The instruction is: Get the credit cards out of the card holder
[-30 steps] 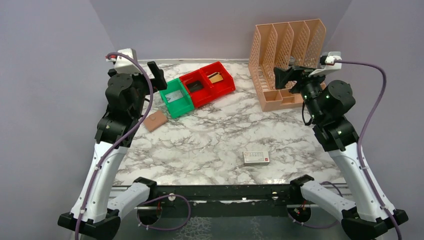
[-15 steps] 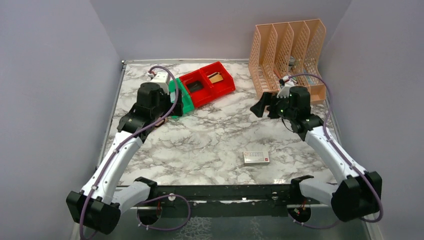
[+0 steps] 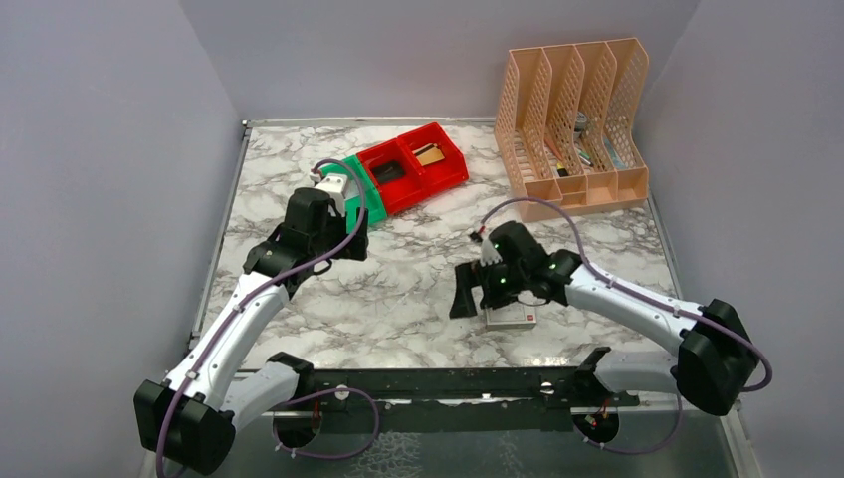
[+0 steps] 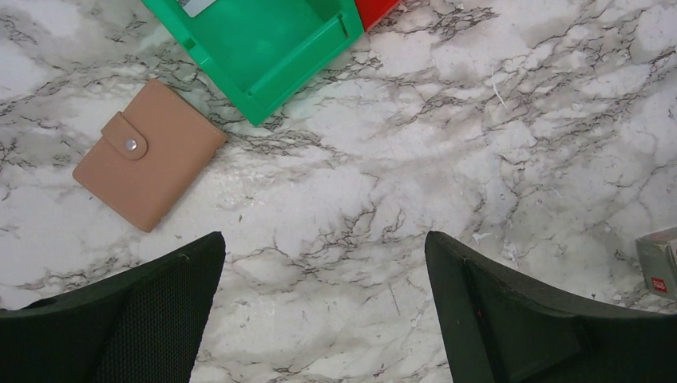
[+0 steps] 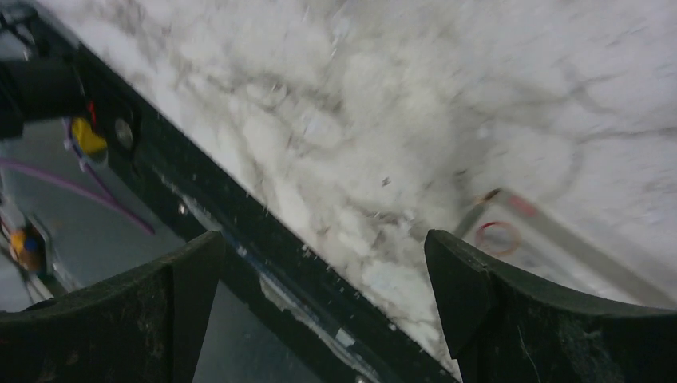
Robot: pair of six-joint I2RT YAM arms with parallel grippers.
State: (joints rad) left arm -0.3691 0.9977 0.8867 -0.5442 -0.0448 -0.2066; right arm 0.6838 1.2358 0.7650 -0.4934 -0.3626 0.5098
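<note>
The card holder [image 4: 148, 155] is a tan snap-shut wallet lying flat on the marble, left of the green bin [image 4: 263, 48]. In the top view my left arm hides it. My left gripper [image 4: 323, 239] [image 3: 338, 239] hovers open above bare marble, just right of and nearer than the holder, touching nothing. A gold credit card [image 3: 430, 154] and a dark one [image 3: 388, 171] lie in the red bin [image 3: 450, 174]. A grey card's corner [image 4: 195, 6] shows in the green bin. My right gripper [image 3: 476, 294] [image 5: 323, 239] is open and empty over the marble.
A white box with a red mark [image 3: 513, 317] [image 4: 659, 259] lies right beside my right gripper. A tan file rack [image 3: 572, 119] stands at the back right. The black front rail [image 5: 239, 231] is nearer than the right fingers. The right wrist view is blurred.
Both arms came down from raised poses. The left one lowered beside the green bin over the card holder. The right one swung from the file rack forward to the white box. Both stayed open.
</note>
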